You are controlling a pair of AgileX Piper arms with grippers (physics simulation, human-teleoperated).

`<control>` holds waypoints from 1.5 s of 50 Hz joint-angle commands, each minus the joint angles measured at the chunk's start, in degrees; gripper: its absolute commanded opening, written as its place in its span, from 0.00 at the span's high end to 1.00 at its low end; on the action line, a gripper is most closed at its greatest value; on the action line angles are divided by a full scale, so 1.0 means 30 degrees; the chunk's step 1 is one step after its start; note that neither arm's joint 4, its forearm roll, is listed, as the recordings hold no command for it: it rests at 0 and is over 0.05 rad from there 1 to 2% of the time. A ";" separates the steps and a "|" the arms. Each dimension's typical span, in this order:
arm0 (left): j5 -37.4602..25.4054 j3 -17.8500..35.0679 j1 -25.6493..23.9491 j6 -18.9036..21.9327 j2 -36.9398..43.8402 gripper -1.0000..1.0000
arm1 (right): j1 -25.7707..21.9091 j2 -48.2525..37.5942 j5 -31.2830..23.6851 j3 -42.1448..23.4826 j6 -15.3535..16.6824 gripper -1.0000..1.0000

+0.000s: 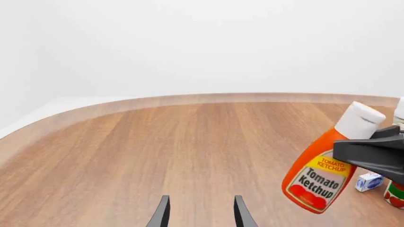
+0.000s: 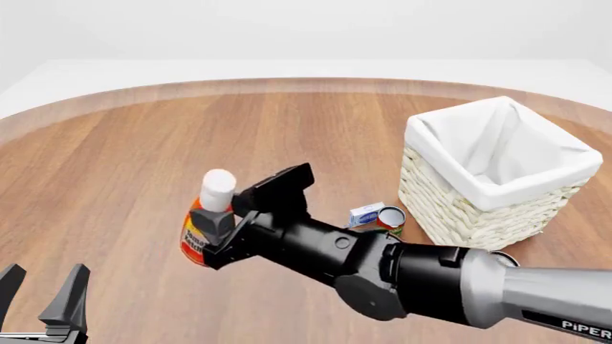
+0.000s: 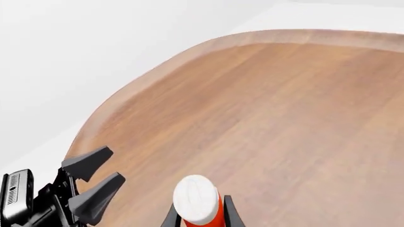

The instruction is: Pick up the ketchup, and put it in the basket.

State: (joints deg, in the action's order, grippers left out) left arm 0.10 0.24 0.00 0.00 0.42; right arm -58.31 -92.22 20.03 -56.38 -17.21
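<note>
The ketchup (image 2: pixel 198 236), a red-orange squeeze bottle with a white cap, is tilted at the table's front left. My right gripper (image 2: pixel 214 228) is shut on its upper body, just below the cap. The left wrist view shows the bottle (image 1: pixel 315 177) leaning, with the right gripper's black fingers (image 1: pixel 369 152) across it. The right wrist view shows the cap (image 3: pixel 197 191) between the two fingers. I cannot tell whether the bottle's base clears the table. My left gripper (image 2: pixel 43 297) is open and empty at the front left, apart from the bottle. The basket (image 2: pixel 478 208) stands at the right.
A small blue-and-white box (image 2: pixel 366 213) and a red tin can (image 2: pixel 390 218) lie just left of the basket, beside my right forearm (image 2: pixel 421 276). The box (image 1: pixel 369 181) and the can (image 1: pixel 396 194) also show in the left wrist view.
</note>
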 commanded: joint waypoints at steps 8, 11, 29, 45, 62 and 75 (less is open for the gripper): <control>0.0000 0.0000 0.0000 0.0000 0.0000 0.00 | 0.2390 0.1855 0.0322 0.0703 0.1071 1.00; 0.0000 0.0000 0.0000 0.0000 0.0000 0.00 | 0.2877 0.2246 0.0458 0.0910 0.1575 1.00; 0.0000 0.0000 0.0000 0.0000 0.0000 0.00 | 0.5359 0.3940 0.1000 0.1930 0.3099 1.00; 0.0000 0.0000 0.0000 0.0000 0.0000 0.00 | 0.8603 0.5879 0.1694 0.3348 0.3466 1.00; 0.0000 0.0000 0.0000 0.0000 0.0000 0.00 | 1.1148 0.6854 0.1603 0.3701 0.2460 1.00; 0.0000 0.0000 0.0000 0.0000 0.0000 0.00 | 1.3499 0.7846 0.1394 0.4062 0.1576 1.00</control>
State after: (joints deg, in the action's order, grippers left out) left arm 0.10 0.24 0.00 0.00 0.42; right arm -23.02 -71.01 24.34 -44.82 -9.80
